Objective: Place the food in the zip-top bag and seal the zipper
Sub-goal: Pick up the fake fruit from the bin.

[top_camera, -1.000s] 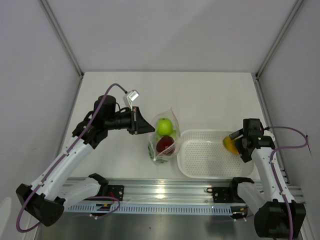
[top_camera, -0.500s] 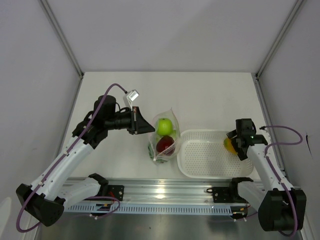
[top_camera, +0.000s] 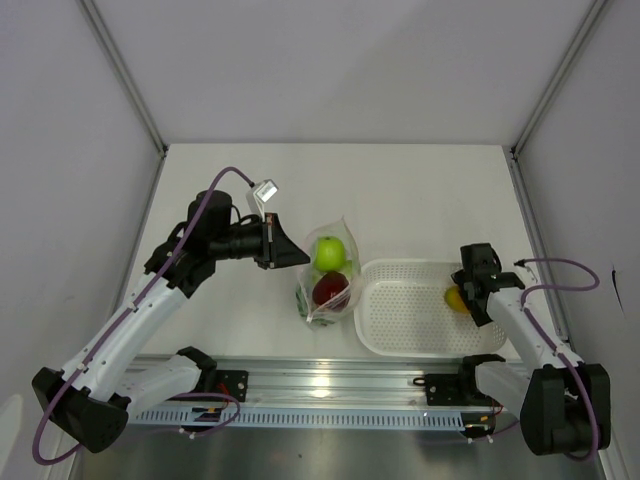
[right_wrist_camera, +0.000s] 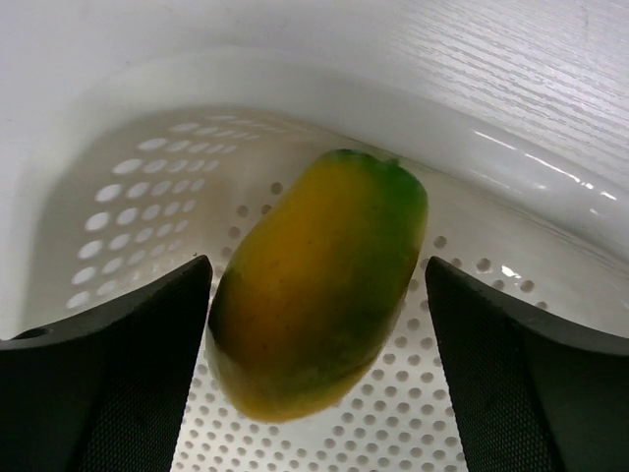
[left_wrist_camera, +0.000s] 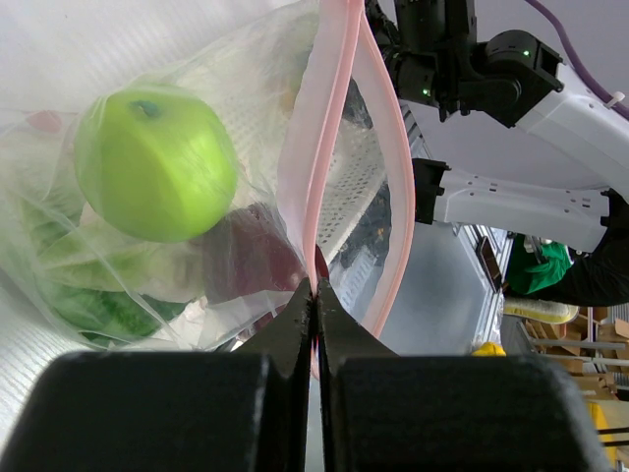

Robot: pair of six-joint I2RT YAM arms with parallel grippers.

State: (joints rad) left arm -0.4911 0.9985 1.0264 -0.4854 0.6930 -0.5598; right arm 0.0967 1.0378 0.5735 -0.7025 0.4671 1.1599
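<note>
The zip-top bag point(top_camera: 325, 285) lies at the table's middle with its mouth held up, and a green apple point(top_camera: 329, 253) and a dark red apple point(top_camera: 329, 289) show inside. My left gripper point(left_wrist_camera: 316, 290) is shut on one lip of the pink zipper point(left_wrist_camera: 329, 118); the other lip bows away, so the mouth gapes. Green apple point(left_wrist_camera: 155, 162), dark red apple point(left_wrist_camera: 251, 265) and lettuce point(left_wrist_camera: 88, 305) sit behind the plastic. My right gripper point(right_wrist_camera: 316, 273) is open, its fingers either side of the yellow-orange fruit point(right_wrist_camera: 319, 285) on the basket floor. The cauliflower is not visible.
The white perforated basket point(top_camera: 400, 330) sits right of the bag, its rim point(right_wrist_camera: 511, 167) close behind the fruit. An aluminium rail point(top_camera: 330, 385) runs along the near edge. Grey walls close in the table on three sides.
My right gripper has moved down over the basket's right end and is now closer to the yellow-orange fruit. The left arm and the bag have not moved.
</note>
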